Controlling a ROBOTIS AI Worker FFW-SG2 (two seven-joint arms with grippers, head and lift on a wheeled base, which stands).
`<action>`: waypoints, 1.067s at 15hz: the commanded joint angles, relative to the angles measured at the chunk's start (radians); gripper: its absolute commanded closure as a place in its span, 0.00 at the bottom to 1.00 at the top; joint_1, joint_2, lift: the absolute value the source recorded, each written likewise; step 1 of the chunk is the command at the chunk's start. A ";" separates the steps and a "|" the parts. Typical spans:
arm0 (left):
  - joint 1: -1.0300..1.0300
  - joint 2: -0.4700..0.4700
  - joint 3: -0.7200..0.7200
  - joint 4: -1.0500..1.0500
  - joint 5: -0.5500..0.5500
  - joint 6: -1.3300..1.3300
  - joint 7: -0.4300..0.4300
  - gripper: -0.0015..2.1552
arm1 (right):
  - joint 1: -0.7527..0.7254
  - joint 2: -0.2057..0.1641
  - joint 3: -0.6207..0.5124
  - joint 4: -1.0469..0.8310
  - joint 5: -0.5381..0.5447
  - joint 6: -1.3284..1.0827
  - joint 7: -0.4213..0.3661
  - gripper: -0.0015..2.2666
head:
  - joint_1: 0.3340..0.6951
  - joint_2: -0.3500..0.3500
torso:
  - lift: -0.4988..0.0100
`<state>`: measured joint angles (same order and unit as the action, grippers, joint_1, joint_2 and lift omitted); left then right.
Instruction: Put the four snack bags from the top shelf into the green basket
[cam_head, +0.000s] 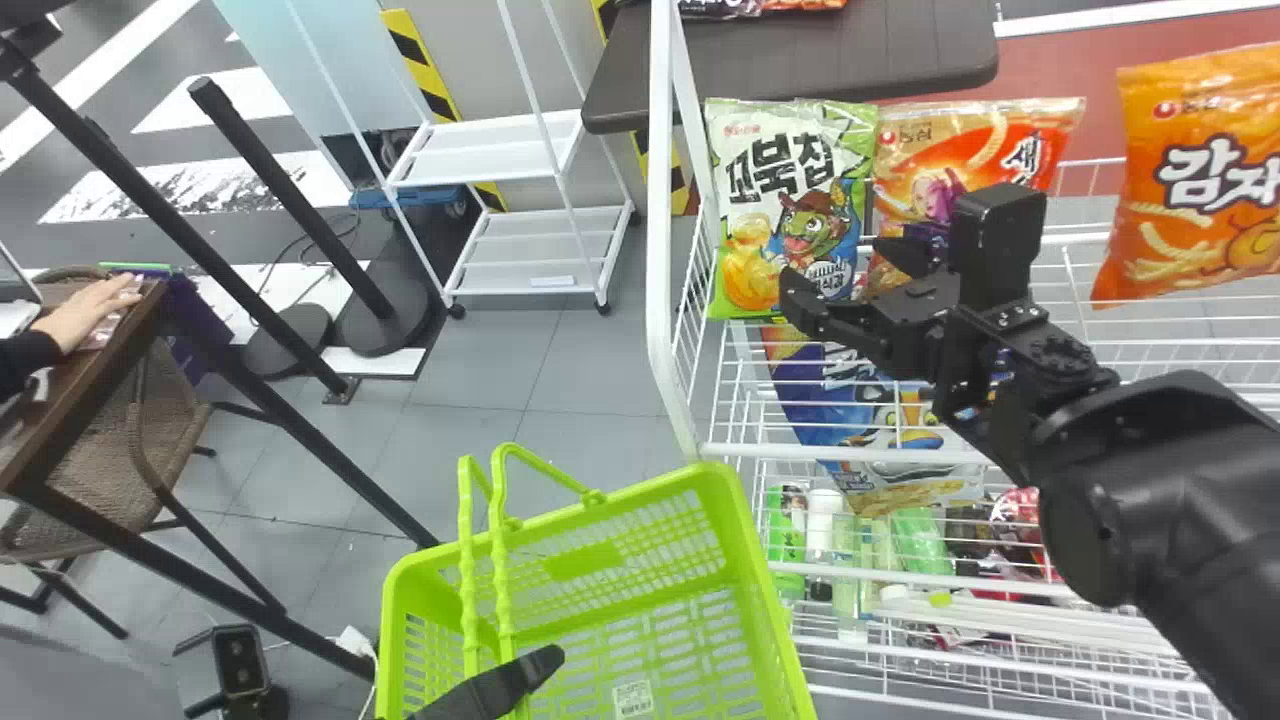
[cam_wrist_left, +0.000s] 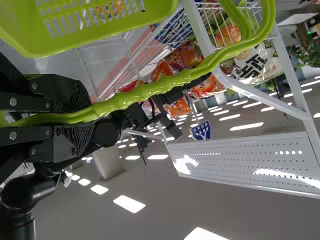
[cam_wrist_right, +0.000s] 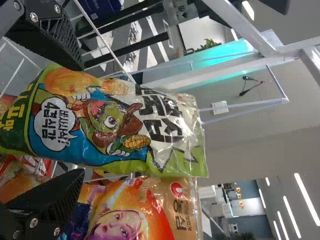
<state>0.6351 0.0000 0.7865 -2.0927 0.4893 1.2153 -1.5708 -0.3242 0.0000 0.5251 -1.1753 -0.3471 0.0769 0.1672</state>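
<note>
The green-and-white snack bag (cam_head: 790, 190) stood at the left end of the top shelf, its printed face towards the robot, near the upright (cam_head: 660, 220) of the wire rack. The right gripper (cam_wrist_right: 80, 117) was at that bag, its fingers spread wide towards the bag's two side edges and not gripping it; that spread looked meant for a squeeze across the width. Just to the right stood the orange-red snack bag (cam_wrist_right: 172, 212), close beside it, so one finger seemed to need the narrow line between the two; pushing in carelessly might have nudged the neighbour. Farther right, past a gap, was the orange snack bag (cam_head: 1200, 180), probably for a later pick.

To the near left, the left gripper (cam_wrist_left: 91, 120) was closed on the handles (cam_wrist_left: 150, 92) of the green basket (cam_head: 585, 562). They held it mouth up just beside the rack, presumably to keep the carry short and the basket steady. Closing on the first bag, then lifting it clear of the rack, looked like the next move.
</note>
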 joint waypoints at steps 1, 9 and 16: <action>0.000 -0.003 0.000 0.000 0.000 -0.001 -0.010 1.00 | -0.039 0.001 0.013 0.068 -0.006 -0.016 0.037 0.07 | 1.00 1.00 | 0.98; 0.002 -0.003 0.005 0.005 0.002 -0.007 -0.010 1.00 | -0.111 0.001 0.027 0.166 -0.001 -0.001 0.101 0.94 | 1.00 1.00 | 0.98; 0.002 -0.003 0.011 0.008 0.009 -0.007 -0.010 1.00 | 0.017 0.001 0.018 -0.049 0.097 -0.007 0.094 0.99 | 1.00 1.00 | 0.98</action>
<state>0.6366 0.0000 0.7968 -2.0848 0.4974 1.2081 -1.5708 -0.3548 0.0000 0.5523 -1.1365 -0.2807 0.0437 0.2633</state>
